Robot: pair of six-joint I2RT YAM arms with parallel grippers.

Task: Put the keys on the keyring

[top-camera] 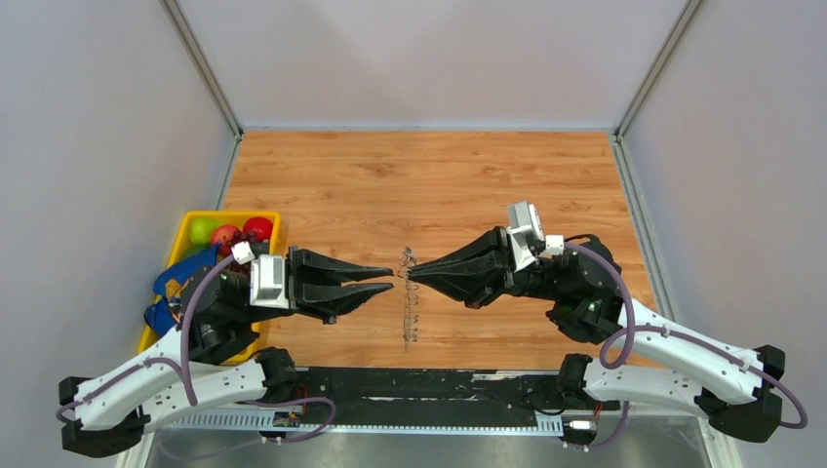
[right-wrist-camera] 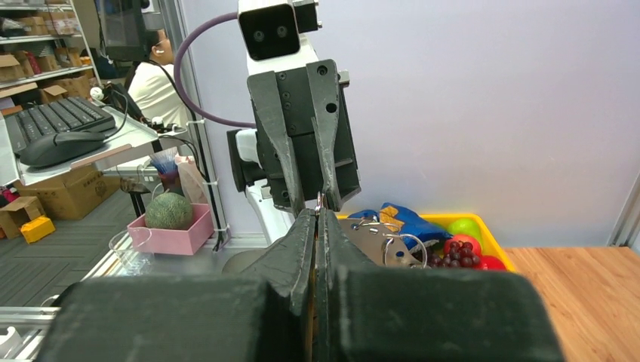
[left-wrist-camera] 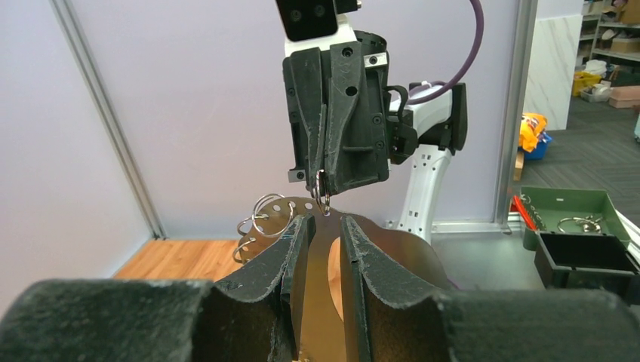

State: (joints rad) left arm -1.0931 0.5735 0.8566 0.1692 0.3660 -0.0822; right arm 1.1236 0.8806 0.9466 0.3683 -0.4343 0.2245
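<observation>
Over my worktop both arms meet at centre, where the keyring stands on edge. My right fingers are pinched tight on a small ring at its top. My left fingers gape, empty, just beside it.

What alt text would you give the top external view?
The right gripper and left gripper point tip to tip above a wooden table, the keyring edge-on as a thin line between them. The right fingers are shut on it, the left fingers parted. A yellow bin of fruit sits at left.
</observation>
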